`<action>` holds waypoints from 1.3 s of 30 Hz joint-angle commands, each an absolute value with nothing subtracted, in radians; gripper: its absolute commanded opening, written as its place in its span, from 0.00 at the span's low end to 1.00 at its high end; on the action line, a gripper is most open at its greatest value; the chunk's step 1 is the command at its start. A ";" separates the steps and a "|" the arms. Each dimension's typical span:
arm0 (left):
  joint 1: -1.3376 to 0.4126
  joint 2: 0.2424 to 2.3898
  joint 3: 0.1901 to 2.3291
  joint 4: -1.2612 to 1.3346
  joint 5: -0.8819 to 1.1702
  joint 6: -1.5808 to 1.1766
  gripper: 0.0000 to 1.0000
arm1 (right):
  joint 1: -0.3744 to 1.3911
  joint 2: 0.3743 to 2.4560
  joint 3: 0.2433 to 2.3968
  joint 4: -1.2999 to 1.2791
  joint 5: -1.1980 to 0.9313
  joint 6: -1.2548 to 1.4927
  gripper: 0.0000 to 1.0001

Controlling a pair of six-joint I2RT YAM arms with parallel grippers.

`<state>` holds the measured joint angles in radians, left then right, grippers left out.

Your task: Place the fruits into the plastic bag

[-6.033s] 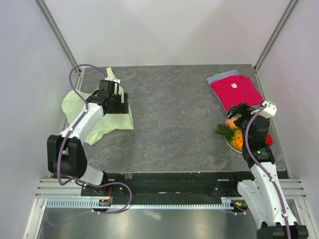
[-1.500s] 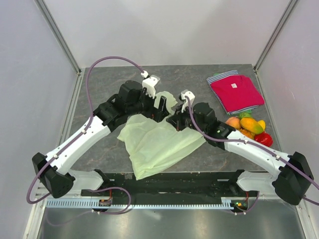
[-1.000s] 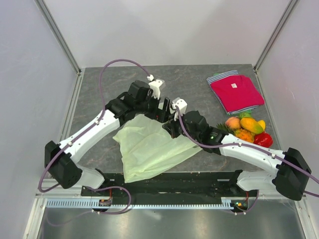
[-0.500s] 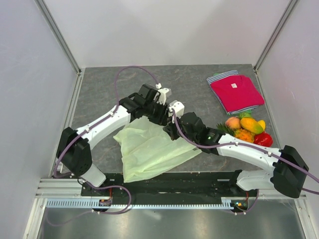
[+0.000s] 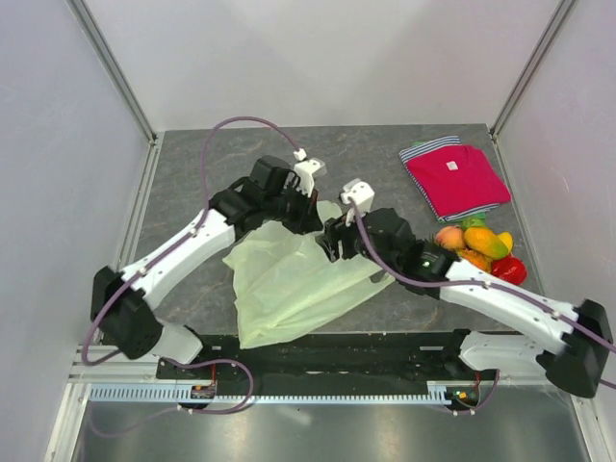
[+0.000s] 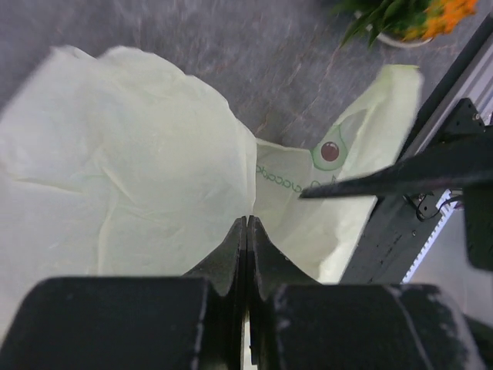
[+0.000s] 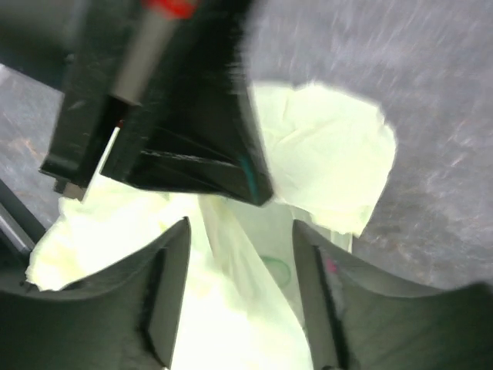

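Note:
The pale-green plastic bag (image 5: 289,279) hangs from my left gripper over the table's near middle. My left gripper (image 5: 310,219) sits at its upper edge with its jaws pressed together on a fold of the bag (image 6: 139,169), tips meeting at the film (image 6: 246,222). My right gripper (image 5: 330,243) hovers just beside it, open, with the bag (image 7: 323,146) loose under and between its fingers (image 7: 166,285). The fruits (image 5: 476,250) are heaped at the right edge: a peach (image 5: 449,237), a yellow mango piece (image 5: 486,241), a red piece (image 5: 510,269). The left wrist view catches the pineapple (image 6: 400,15).
A folded red shirt (image 5: 454,178) lies at the back right, behind the fruit heap. The right arm's forearm (image 5: 481,284) stretches across the table just in front of the fruits. A black rail (image 5: 337,346) runs along the near table edge.
The left gripper has shut on the bag's upper edge and lifted it slightly. The right gripper, shut on the bag before, has opened and let go.

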<state>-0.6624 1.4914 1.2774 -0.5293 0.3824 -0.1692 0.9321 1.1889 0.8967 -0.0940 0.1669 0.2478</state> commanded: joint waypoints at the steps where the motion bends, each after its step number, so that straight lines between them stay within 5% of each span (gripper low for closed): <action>1: -0.658 1.324 1.324 -0.428 0.389 -0.003 0.01 | 0.924 1.034 1.026 -0.155 0.227 0.222 0.76; 10: -0.647 1.140 1.246 -0.321 0.528 0.167 0.02 | 0.717 1.026 1.183 -0.348 0.063 0.259 0.87; 24: -0.509 1.063 1.135 -0.206 0.633 0.114 0.01 | 0.663 0.914 0.954 -0.338 -0.090 0.313 0.95; 39: -0.482 1.054 1.108 -0.163 0.710 0.086 0.02 | 0.612 1.118 0.759 -0.091 -0.135 0.351 0.97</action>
<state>-0.4927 1.0729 1.1122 -0.2268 0.6662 0.1200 0.6369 1.0969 0.7780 -0.2092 -0.0917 0.3378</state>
